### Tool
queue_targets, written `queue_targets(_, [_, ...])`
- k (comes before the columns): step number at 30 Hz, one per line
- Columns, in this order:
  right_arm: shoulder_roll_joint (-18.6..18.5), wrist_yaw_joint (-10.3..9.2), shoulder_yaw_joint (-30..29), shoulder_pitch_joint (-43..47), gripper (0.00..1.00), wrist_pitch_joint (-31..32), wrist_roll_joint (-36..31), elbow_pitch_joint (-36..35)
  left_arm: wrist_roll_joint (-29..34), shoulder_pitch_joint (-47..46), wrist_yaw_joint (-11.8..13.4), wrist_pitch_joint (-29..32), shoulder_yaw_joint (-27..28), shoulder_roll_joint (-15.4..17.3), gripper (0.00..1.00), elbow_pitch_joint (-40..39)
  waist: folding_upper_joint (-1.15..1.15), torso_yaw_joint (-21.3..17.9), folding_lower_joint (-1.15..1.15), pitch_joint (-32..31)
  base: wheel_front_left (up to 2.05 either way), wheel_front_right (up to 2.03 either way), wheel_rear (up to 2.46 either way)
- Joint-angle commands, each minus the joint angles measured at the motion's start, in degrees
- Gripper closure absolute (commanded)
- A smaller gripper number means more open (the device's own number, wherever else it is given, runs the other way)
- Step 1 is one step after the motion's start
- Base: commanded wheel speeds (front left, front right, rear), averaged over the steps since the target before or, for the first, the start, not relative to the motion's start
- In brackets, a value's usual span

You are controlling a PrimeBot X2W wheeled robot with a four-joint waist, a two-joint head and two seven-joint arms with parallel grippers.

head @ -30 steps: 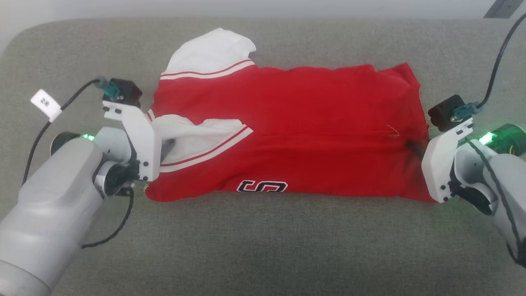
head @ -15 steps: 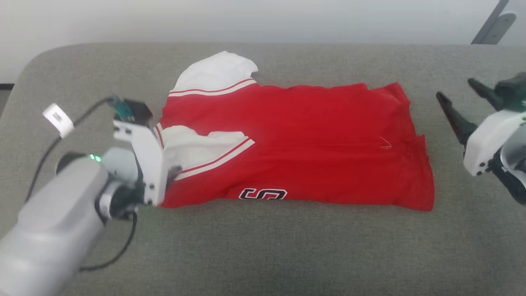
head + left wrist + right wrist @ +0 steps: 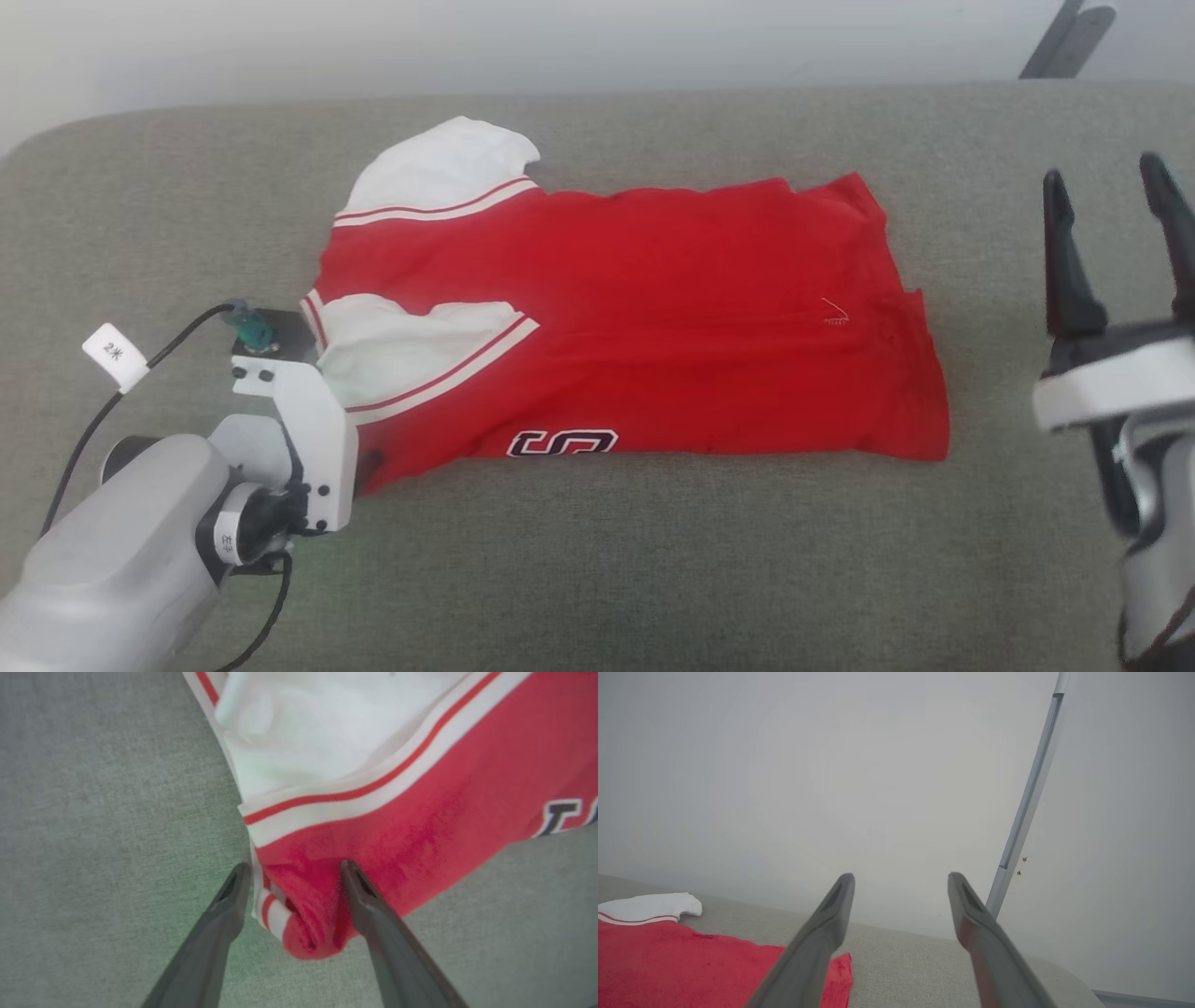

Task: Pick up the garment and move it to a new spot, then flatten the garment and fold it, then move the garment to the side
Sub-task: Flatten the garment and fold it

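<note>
The garment point(image 3: 635, 308), a red jersey with white panels and striped trim, lies folded into a long rectangle on the grey cushion point(image 3: 597, 560). Part of a black block letter with a white outline shows at its near edge. My left gripper point(image 3: 369, 462) sits at the garment's near left corner, mostly hidden behind its white bracket. In the left wrist view the left gripper point(image 3: 294, 868) is open, and the bunched red corner of the garment point(image 3: 420, 812) lies loose between the fingers. My right gripper point(image 3: 1103, 173) is open and lifted to the right of the garment, fingers pointing about level and holding nothing. The right gripper point(image 3: 900, 876) faces the wall, with the garment point(image 3: 668, 961) low at the left.
The cushion's rounded far edge meets a pale wall point(image 3: 560, 37). A slanted metal bar point(image 3: 1064, 37) stands at the back right and also appears as the bar point(image 3: 1027, 798). A black cable with a white tag point(image 3: 117, 355) trails from my left wrist.
My right gripper let go of the garment's right edge, opened and rose away to the right. My left gripper opened and drew back to the near left corner. The camera has shifted.
</note>
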Motion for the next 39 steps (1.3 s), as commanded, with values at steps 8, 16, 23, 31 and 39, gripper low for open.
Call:
queue_targets(8, [6.29, -0.08, -3.31, 6.56, 0.0, 3.79, -2.5, -7.8, -2.14, 0.13, -1.72, 0.79, -0.13, -2.53, 0.88, 5.72, 0.0, -1.25, 0.0, 1.8, 0.0, 0.0, 0.0])
queue_targets(16, [5.55, -0.07, -1.99, 7.91, 0.0, 12.36, 2.58, -6.21, -1.91, -1.55, -3.74, -0.09, -0.38, -4.22, 1.0, 8.27, 0.0, -0.41, 0.0, 3.22, 0.0, 0.0, 0.0])
queue_targets(23, [2.23, -0.05, 2.57, 8.4, 0.0, 25.13, 9.5, -2.27, -1.21, -3.06, -4.89, -0.91, -0.82, -5.67, 1.0, 9.41, 0.0, 1.28, 0.0, 4.12, 0.0, 0.0, 0.0])
queue_targets(31, [-0.84, -0.04, 5.34, 9.0, 0.0, 37.55, 14.04, -0.31, -0.82, -4.0, -5.8, -1.67, -1.3, -7.26, 1.0, 9.65, 0.0, 3.06, 0.0, 5.1, 0.0, 0.0, 0.0])
queue_targets(39, [-2.42, -0.05, 7.2, 7.65, 0.86, 48.87, 15.51, 2.51, -0.94, -4.46, -6.61, -2.34, -1.46, -8.4, 1.0, 10.02, 0.0, 4.55, 0.0, 6.14, 0.0, 0.0, 0.0])
